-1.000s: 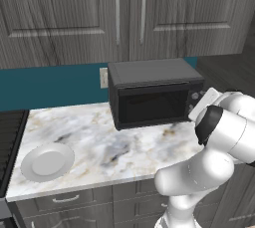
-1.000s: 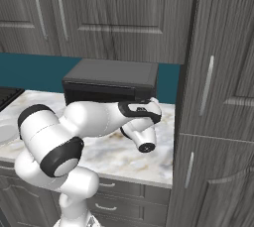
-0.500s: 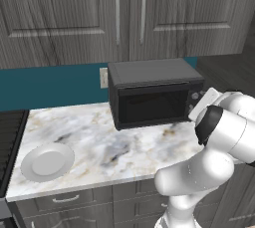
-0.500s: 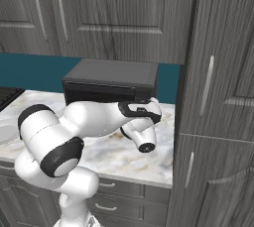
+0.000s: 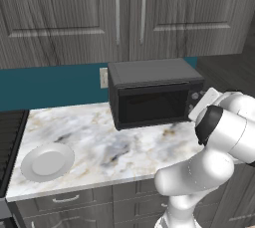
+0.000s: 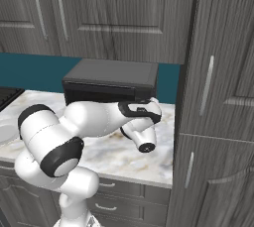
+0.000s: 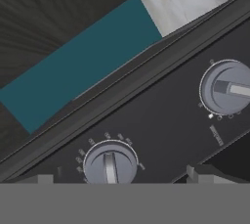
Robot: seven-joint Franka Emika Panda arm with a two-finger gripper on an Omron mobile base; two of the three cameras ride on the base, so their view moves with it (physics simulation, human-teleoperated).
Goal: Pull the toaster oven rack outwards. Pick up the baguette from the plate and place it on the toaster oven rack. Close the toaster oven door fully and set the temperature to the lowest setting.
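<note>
While the arm hangs curled at the right front of the toaster oven (image 5: 155, 92), the job looks to be down to its last piece: the toaster oven door (image 5: 152, 106) sits upright and flush against the cavity, the plate (image 5: 48, 161) lies bare at the left end of the marble counter (image 5: 99, 140), and no baguette can be seen through the dark glass, so I take it to be inside without being able to confirm that. That leaves the temperature dial. Up close in the hand view, two grey round knobs stand on the black control panel: the lower knob (image 7: 110, 165) sits right in front of the gripper (image 7: 114, 178), between its fingertips, with its raised ridge pointing straight up the picture and fine scale marks fanned around it; the second knob (image 7: 225, 89) is further off to the right, ridge pointing sideways. Which one governs temperature I cannot read, the lettering is too small. A knob like this should be stiff, hard and smooth, small enough to slip under a loose pinch, so the place to take it is across the ridge or squarely on opposite sides of the rim. The jaws stand spread wide, nothing held, and I cannot tell if the tips touch the knob.
</note>
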